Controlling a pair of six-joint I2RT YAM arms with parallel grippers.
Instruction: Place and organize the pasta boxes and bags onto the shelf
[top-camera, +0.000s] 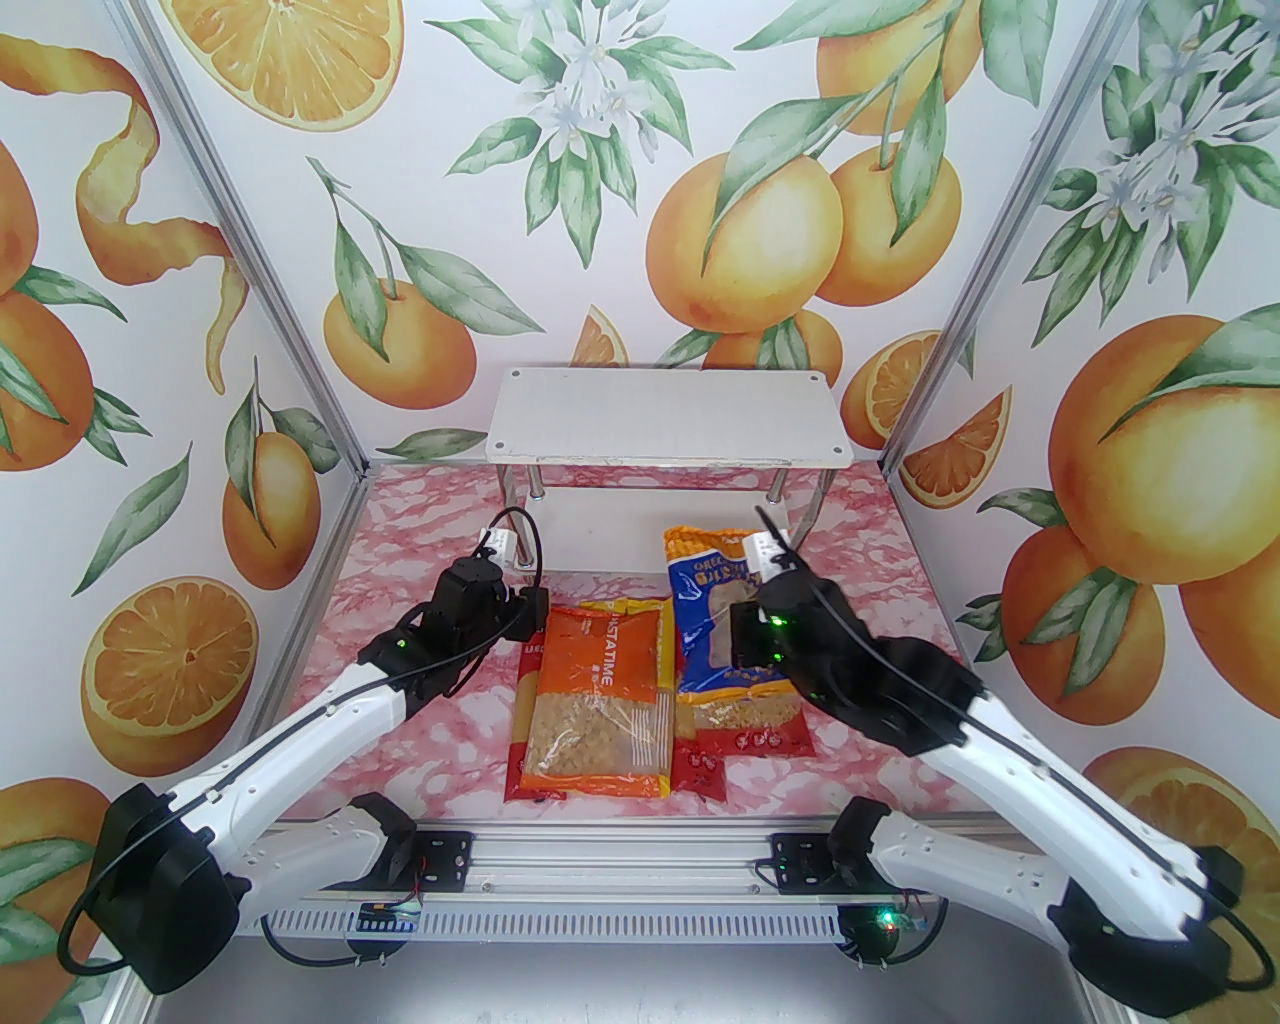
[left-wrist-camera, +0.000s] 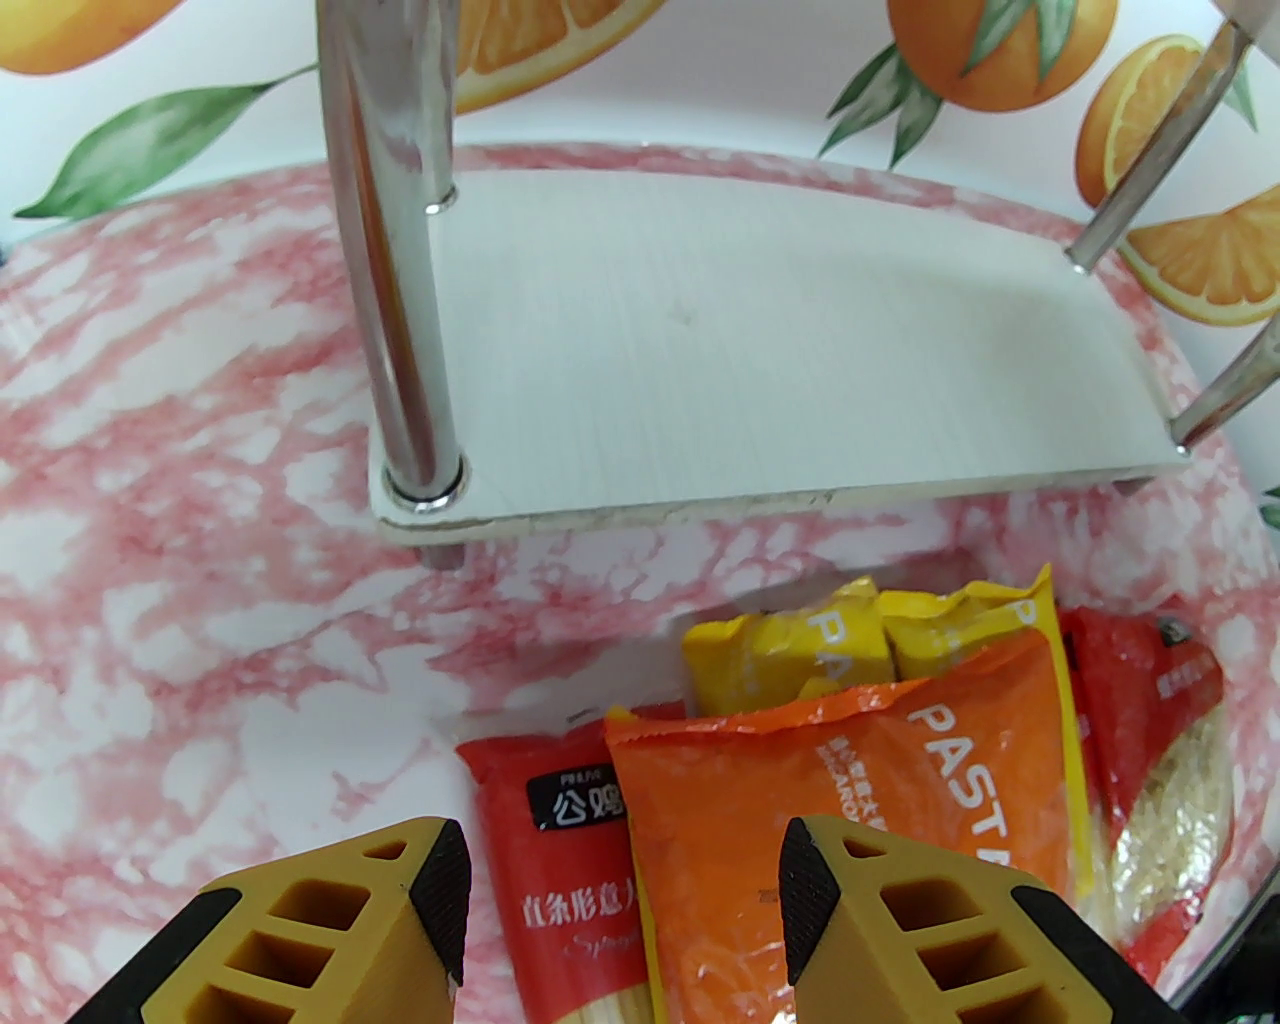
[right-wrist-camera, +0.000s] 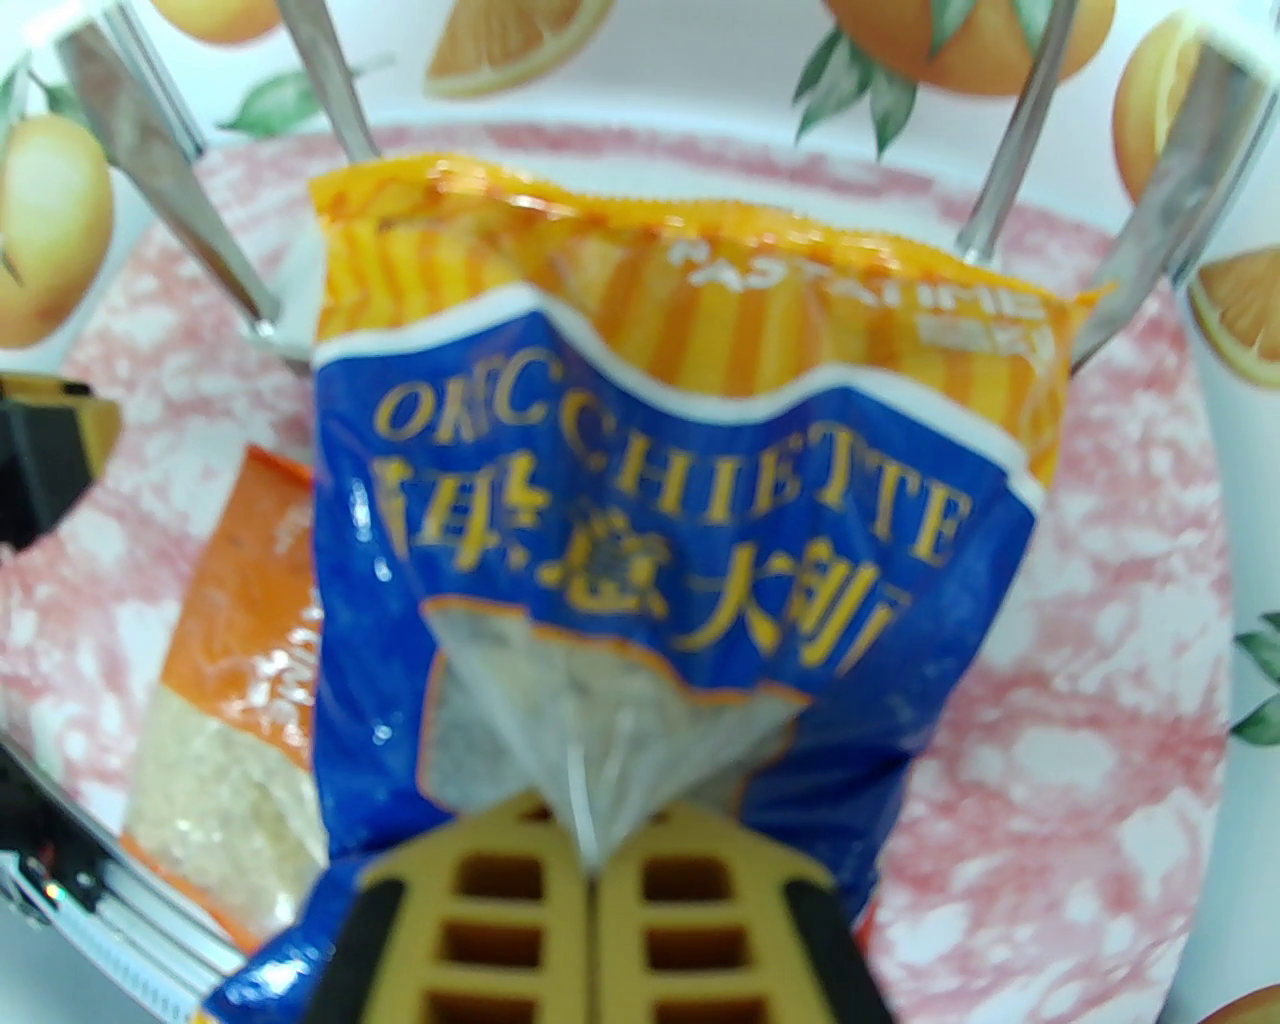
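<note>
Pink marble-patterned table (top-camera: 400, 560) inside a booth whose walls (top-camera: 180, 300) are printed with oranges and leaves. At the right, the right gripper (right-wrist-camera: 590, 850) is fully closed, its yellow fingers pinching a fold of the clear window of a blue bag (right-wrist-camera: 650, 520) of orecchiette. The bag's far end points toward the shelf (top-camera: 665, 415), between its chrome legs (right-wrist-camera: 1010, 170). At the left, the left gripper (left-wrist-camera: 625, 900) hangs with its jaws about half apart, holding nothing, just above the left edge of the pile. Below it lie a red spaghetti pack (left-wrist-camera: 540, 860) and an orange bag (left-wrist-camera: 830, 780) overlapping it, with yellow packs (left-wrist-camera: 790, 650) sticking out behind. A red bag (top-camera: 745, 735) lies under the blue one. All these lie on the table just in front of the shelf's white lower board (left-wrist-camera: 760, 350).
</note>
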